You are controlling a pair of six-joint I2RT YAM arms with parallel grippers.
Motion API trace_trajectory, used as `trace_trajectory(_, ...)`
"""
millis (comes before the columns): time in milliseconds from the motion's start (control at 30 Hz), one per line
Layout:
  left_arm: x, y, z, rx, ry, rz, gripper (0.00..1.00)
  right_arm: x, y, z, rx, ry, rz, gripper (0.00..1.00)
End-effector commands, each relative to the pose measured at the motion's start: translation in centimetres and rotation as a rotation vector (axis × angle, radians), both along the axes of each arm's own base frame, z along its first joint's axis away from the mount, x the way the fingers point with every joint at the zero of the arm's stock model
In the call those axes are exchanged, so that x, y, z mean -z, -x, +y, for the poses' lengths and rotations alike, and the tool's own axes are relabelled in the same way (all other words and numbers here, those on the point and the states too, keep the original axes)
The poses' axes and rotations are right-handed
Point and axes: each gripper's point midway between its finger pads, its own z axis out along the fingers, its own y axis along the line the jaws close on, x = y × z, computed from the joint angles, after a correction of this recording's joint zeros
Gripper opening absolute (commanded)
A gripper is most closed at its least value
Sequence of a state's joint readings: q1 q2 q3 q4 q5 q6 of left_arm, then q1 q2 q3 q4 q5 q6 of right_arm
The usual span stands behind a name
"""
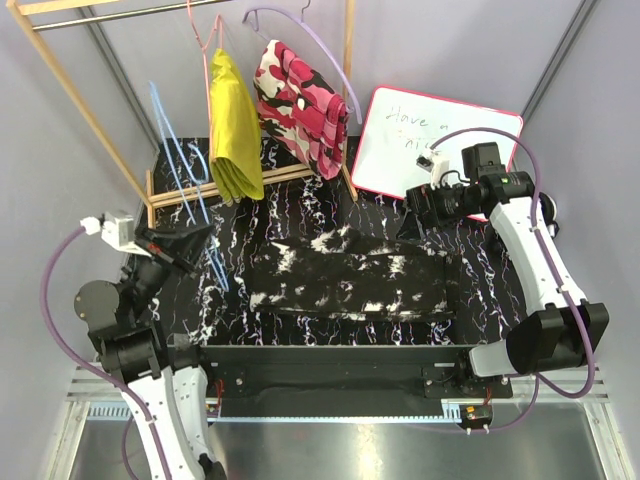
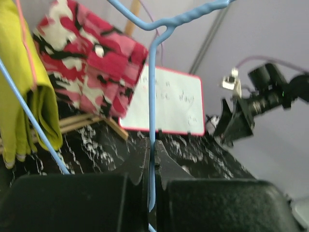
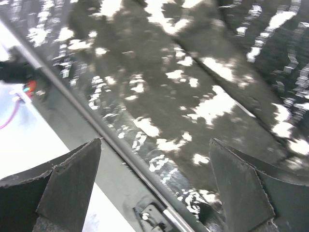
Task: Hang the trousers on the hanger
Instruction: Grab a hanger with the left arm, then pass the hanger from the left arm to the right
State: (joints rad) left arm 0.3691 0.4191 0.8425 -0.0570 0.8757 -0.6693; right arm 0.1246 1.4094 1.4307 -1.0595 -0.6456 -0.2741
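Note:
The black trousers [image 1: 345, 275] with white blotches lie folded flat across the middle of the table; they also fill the right wrist view [image 3: 193, 87]. The light-blue wire hanger [image 1: 168, 140] stands tilted at the left. My left gripper [image 1: 198, 240] is shut on one of its wires, which runs up between the jaws [image 2: 152, 150] to the twisted neck [image 2: 183, 19]. My right gripper [image 1: 410, 228] is open and empty, hovering above the right end of the trousers, jaws wide apart [image 3: 154, 141].
A wooden rack [image 1: 60, 70] stands at the back left. A yellow garment [image 1: 235, 130] on a pink hanger and a pink camouflage garment [image 1: 300, 105] on a lilac hanger hang there. A whiteboard [image 1: 435, 145] leans at the back right. The table's front rail [image 3: 96, 125] lies along the near edge.

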Motion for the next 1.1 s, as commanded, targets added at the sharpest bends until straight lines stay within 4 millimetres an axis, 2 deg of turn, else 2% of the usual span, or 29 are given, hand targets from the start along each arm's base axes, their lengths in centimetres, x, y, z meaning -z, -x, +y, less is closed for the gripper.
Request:
trace_trajectory(0, 6.1, 1.9, -2.1, 0.159, -0.049, 0.159, 0.0, -4.0, 1.9, 2.4, -0.132, -0.159, -0.058, 1.0)
trace_trajectory(67, 7.5, 2.3, -2.5, 0.197, -0.089, 0.162, 0.0, -5.3, 1.7, 2.8, -0.136, -0.192, -0.103, 1.0)
trace_trajectory(100, 7.9, 2.4, -2.6, 0.209, -0.088, 0.171, 0.0, -6.2, 2.4, 3.1, -0.144, -0.221, -0.132, 1.0)
trace_trajectory(133, 8.3, 2.4, -2.8, 0.23, -0.084, 0.186, 0.0, -7.0, 2.0, 3.4, -0.149, -0.244, -0.176, 1.0)
trace_trajectory(200, 9.4, 2.1, -3.3, 0.286, -0.076, 0.225, 0.0, -8.1, 3.1, 3.9, -0.157, -0.309, -0.193, 1.0)
trace_trajectory(233, 9.8, 1.8, -3.6, 0.299, -0.073, 0.241, 0.0, -8.6, 2.9, 4.2, -0.159, -0.328, -0.221, 1.0)
trace_trajectory(267, 10.5, 2.1, -5.0, 0.385, -0.08, 0.273, 0.0, -8.9, 3.2, 4.3, -0.149, -0.352, -0.205, 1.0)
trace_trajectory(333, 11.0, 1.7, -6.4, 0.425, -0.094, 0.305, 0.0, -9.2, 3.5, 4.7, -0.156, -0.384, -0.192, 1.0)
trace_trajectory(367, 11.4, 2.6, -8.5, 0.529, -0.132, 0.311, 0.0, -9.2, 3.5, 4.7, -0.133, -0.4, -0.159, 1.0)
trace_trajectory(433, 11.5, 2.1, -9.9, 0.522, -0.183, 0.289, 0.0, -9.2, 3.4, 4.9, -0.117, -0.419, -0.143, 1.0)
trace_trajectory(467, 12.0, 3.0, -11.6, 0.593, -0.203, 0.297, 0.0, -9.3, 3.6, 5.0, -0.088, -0.44, -0.105, 1.0)
trace_trajectory(533, 12.1, 2.3, -12.6, 0.566, -0.196, 0.288, 0.0, -9.2, 4.1, 5.0, -0.078, -0.461, -0.094, 1.0)
trace_trajectory(567, 12.5, 2.8, -13.8, 0.598, -0.201, 0.293, 0.0, -8.9, 4.4, 5.0, -0.037, -0.468, -0.064, 1.0)
trace_trajectory(600, 12.3, 1.5, -14.0, 0.532, -0.187, 0.276, 0.0, -8.9, 4.1, 4.9, -0.008, -0.47, -0.068, 1.0)
trace_trajectory(667, 13.5, 0.8, -15.2, 0.504, -0.188, 0.311, 0.0, -8.5, 4.5, 4.5, 0.066, -0.468, -0.06, 1.0)
trace_trajectory(700, 13.4, -0.6, -15.1, 0.425, -0.18, 0.31, 0.0, -8.5, 4.6, 4.3, 0.097, -0.469, -0.067, 1.0)
trace_trajectory(733, 13.6, -1.3, -15.2, 0.394, -0.173, 0.325, 0.0, -8.9, 4.5, 4.2, 0.132, -0.488, -0.075, 1.0)
trace_trajectory(767, 14.5, -1.8, -16.0, 0.378, -0.192, 0.349, 0.0, -8.6, 4.8, 3.8, 0.17, -0.486, -0.091, 1.0)
trace_trajectory(800, 14.8, -3.1, -15.6, 0.289, -0.202, 0.356, 0.0, -9.2, 4.7, 3.8, 0.185, -0.504, -0.124, 1.0)
trace_trajectory(833, 15.3, -3.8, -16.0, 0.262, -0.231, 0.36, 0.0, -9.5, 4.7, 3.8, 0.228, -0.538, -0.106, 1.0)
trace_trajectory(867, 15.5, -3.3, -16.9, 0.267, -0.256, 0.357, 0.0, -9.5, 4.6, 3.4, 0.277, -0.548, -0.126, 0.99)
trace_trajectory(933, 15.6, -4.1, -17.2, 0.204, -0.285, 0.352, 0.0, -9.9, 3.7, 2.8, 0.356, -0.56, -0.151, 0.92)
trace_trajectory(967, 16.4, -3.8, -18.0, 0.213, -0.308, 0.365, 0.0, -9.7, 2.9, 2.5, 0.391, -0.547, -0.15, 0.9)
trace_trajectory(1067, 17.2, -3.8, -18.8, 0.184, -0.351, 0.369, 0.0, -9.0, 1.9, 2.6, 0.437, -0.557, -0.079, 0.89)
